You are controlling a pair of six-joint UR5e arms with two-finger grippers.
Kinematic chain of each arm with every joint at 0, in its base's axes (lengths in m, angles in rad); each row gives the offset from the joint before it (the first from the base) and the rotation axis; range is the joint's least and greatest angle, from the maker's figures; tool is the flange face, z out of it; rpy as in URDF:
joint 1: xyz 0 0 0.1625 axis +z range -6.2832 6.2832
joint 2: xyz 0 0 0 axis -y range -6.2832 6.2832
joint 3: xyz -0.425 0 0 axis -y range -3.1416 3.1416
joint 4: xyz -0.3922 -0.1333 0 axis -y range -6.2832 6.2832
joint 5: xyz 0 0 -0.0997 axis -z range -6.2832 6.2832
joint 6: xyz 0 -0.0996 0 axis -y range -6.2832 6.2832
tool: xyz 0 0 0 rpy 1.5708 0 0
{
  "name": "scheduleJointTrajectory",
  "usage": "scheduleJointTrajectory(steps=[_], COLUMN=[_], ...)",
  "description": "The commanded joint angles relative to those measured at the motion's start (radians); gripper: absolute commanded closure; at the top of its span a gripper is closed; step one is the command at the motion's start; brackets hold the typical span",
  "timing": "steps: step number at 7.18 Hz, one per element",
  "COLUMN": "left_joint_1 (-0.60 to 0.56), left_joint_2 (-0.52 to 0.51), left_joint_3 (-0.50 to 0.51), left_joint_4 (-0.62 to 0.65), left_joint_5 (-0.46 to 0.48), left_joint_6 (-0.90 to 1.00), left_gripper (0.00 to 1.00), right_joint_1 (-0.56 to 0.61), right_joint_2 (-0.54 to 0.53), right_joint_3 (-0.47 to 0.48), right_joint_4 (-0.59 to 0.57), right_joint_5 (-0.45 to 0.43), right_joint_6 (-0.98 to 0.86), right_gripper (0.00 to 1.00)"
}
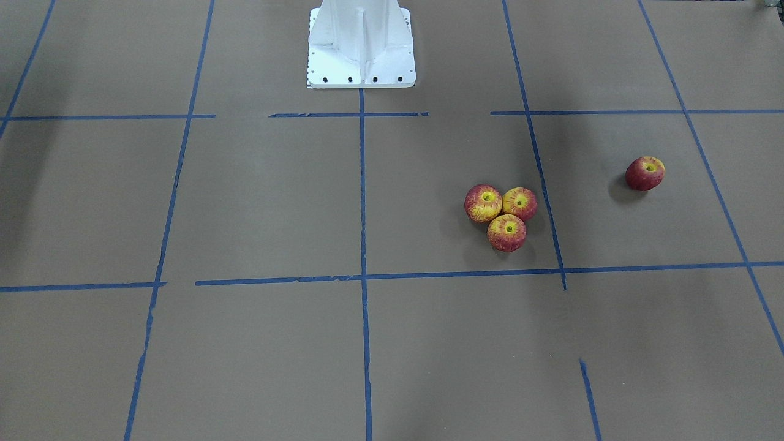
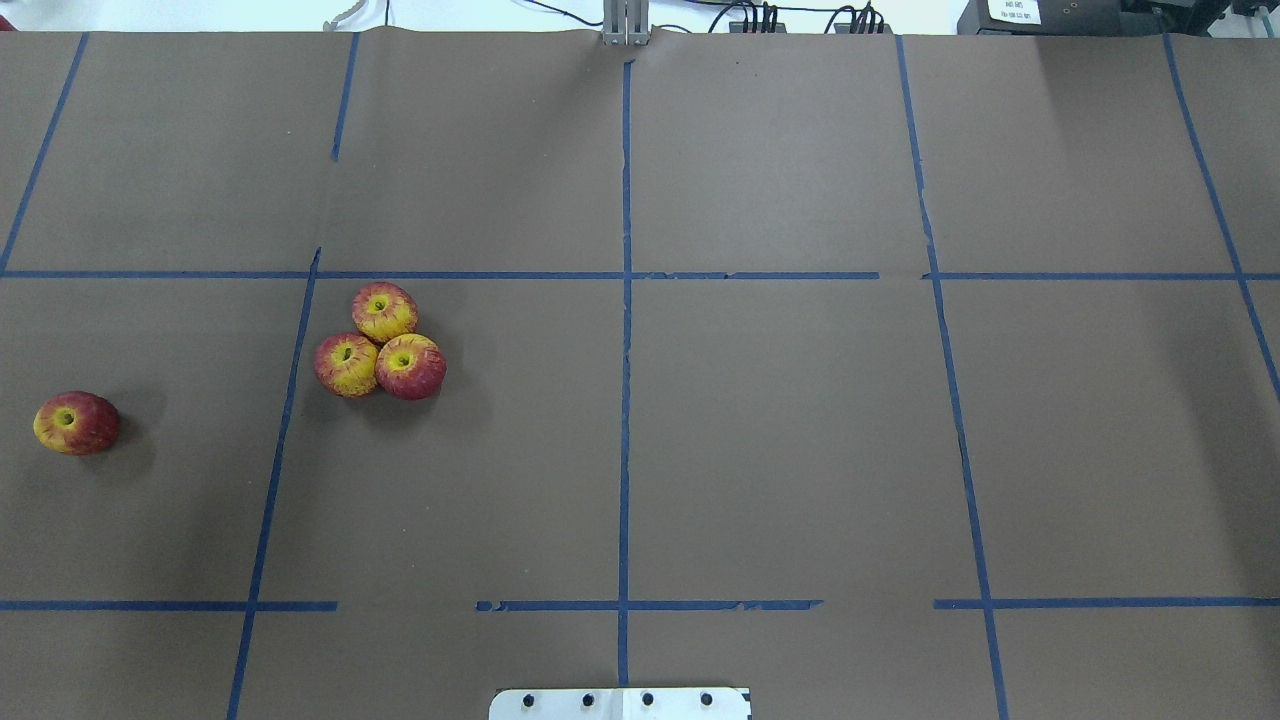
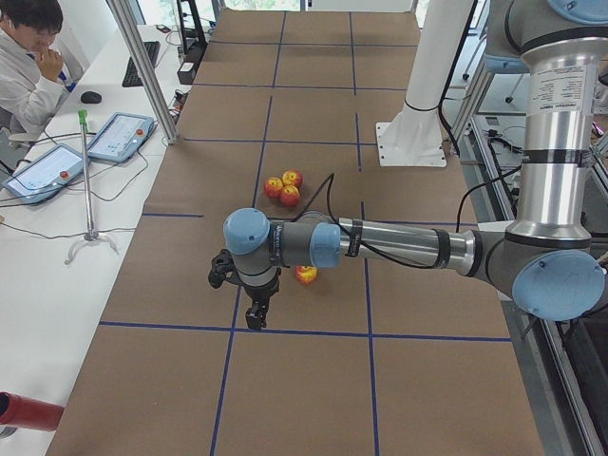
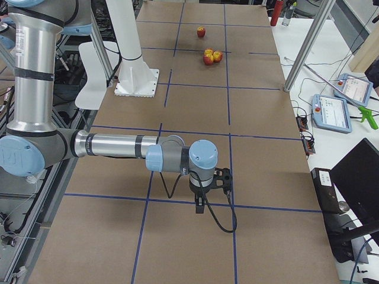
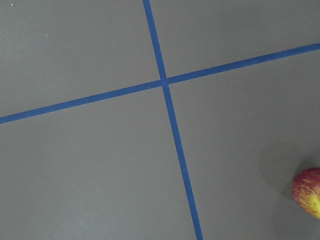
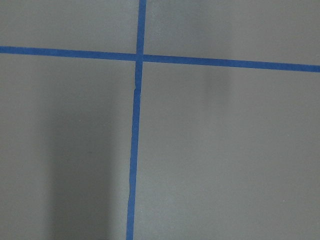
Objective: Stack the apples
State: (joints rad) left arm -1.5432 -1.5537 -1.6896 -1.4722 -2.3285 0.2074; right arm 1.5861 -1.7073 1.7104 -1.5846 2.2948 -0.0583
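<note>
Three red-and-yellow apples sit touching in a cluster on the brown table, stem dimples up. A fourth, darker apple lies alone farther toward the robot's left end. In the exterior left view my left gripper hangs above the table beside the lone apple, which the arm partly hides. I cannot tell whether it is open or shut. The left wrist view catches that apple's edge. My right gripper hangs over the table's other end, far from the apples. I cannot tell its state.
The white robot pedestal stands at the table's robot side. Blue tape lines grid the brown table. A side table with tablets, a thin stand and a seated operator runs along the far side.
</note>
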Motion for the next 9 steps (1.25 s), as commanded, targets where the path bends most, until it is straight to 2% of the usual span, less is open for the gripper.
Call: scheduleJointTrajectory(steps=[1,4,5,6,7,8,9], left_joint_1=[-0.005,0.003,0.009,0.067,0.148,0.19,0.246], left_joint_2=[0.016,0.012,0.015,0.036,0.04,0.038,0.041], left_joint_3=[-0.03,-0.032,-0.013,-0.019,-0.025,-0.036,-0.038], left_joint_4=[-0.011,-0.023,-0.133,-0.243,-0.272,-0.308,-0.407], left_joint_5=[-0.003,0.006,-0.002,-0.034,-0.072,-0.072,-0.068], left_joint_6=[0.003,0.003,0.006,-0.066,-0.182,-0.301,-0.439], left_gripper=[0.0,0.0,0.0,0.0,0.0,0.0,0.0], right_joint_1=[0.0,0.0,0.0,0.0,0.0,0.0,0.0], right_joint_2=[0.0,0.0,0.0,0.0,0.0,0.0,0.0], right_joint_3=[0.0,0.0,0.0,0.0,0.0,0.0,0.0], right_joint_4=[0.0,0.0,0.0,0.0,0.0,0.0,0.0], right_joint_5=[0.0,0.0,0.0,0.0,0.0,0.0,0.0], right_joint_6=[0.0,-0.001,0.0,0.0,-0.001,0.0,0.0], right_gripper=[0.0,0.0,0.0,0.0,0.0,0.0,0.0])
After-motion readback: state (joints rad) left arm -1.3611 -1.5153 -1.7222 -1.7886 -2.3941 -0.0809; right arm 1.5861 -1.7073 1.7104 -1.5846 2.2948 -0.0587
